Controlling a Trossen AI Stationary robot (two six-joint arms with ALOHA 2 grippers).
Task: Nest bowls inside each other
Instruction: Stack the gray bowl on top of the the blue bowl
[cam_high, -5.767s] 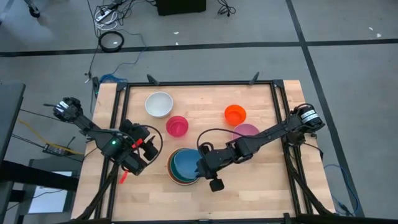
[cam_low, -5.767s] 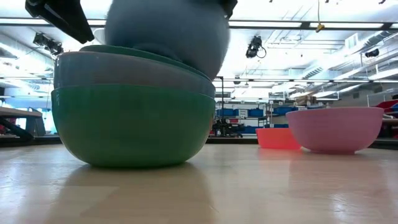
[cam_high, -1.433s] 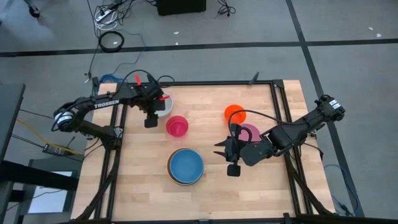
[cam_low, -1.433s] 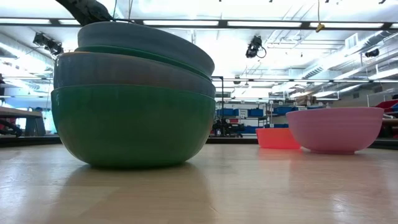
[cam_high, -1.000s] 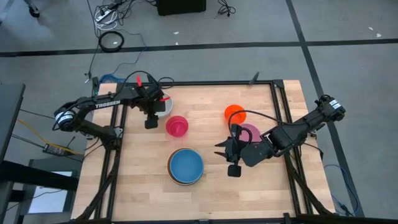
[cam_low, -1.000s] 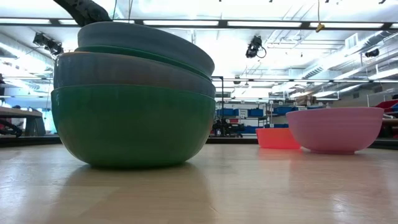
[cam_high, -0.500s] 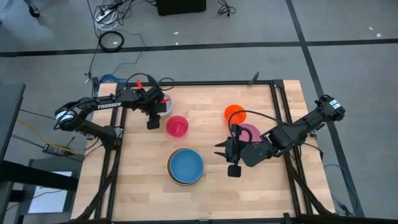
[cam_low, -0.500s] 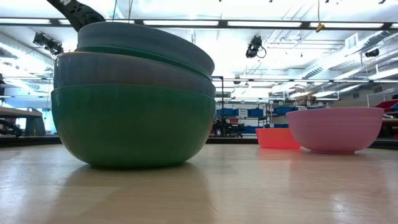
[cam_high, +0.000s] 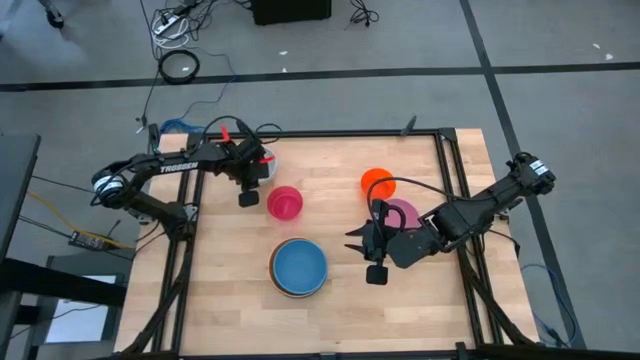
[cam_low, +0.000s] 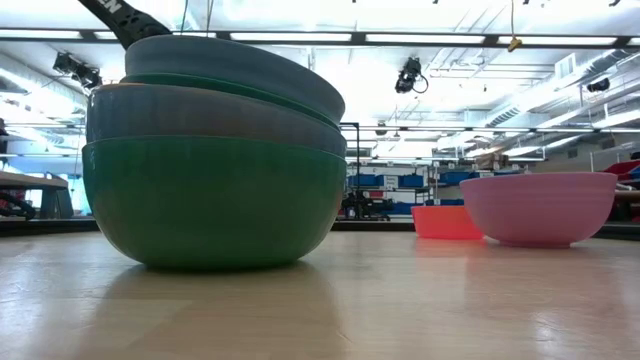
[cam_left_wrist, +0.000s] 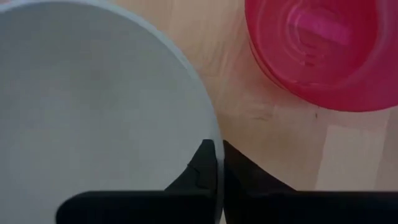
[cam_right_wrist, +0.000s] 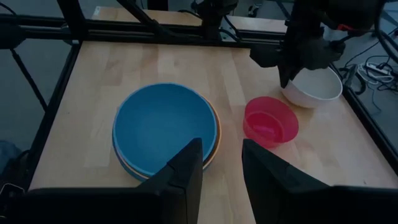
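Now left hand (cam_left_wrist: 217, 163) pinching white bowl (cam_left_wrist: 93, 106) rim, red bowl (cam_left_wrist: 323, 53) beside

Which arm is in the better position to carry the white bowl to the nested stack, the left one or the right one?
The left. Its gripper is shut on the rim of the white bowl. The right gripper hovers open, nearer the nested stack, holding nothing.
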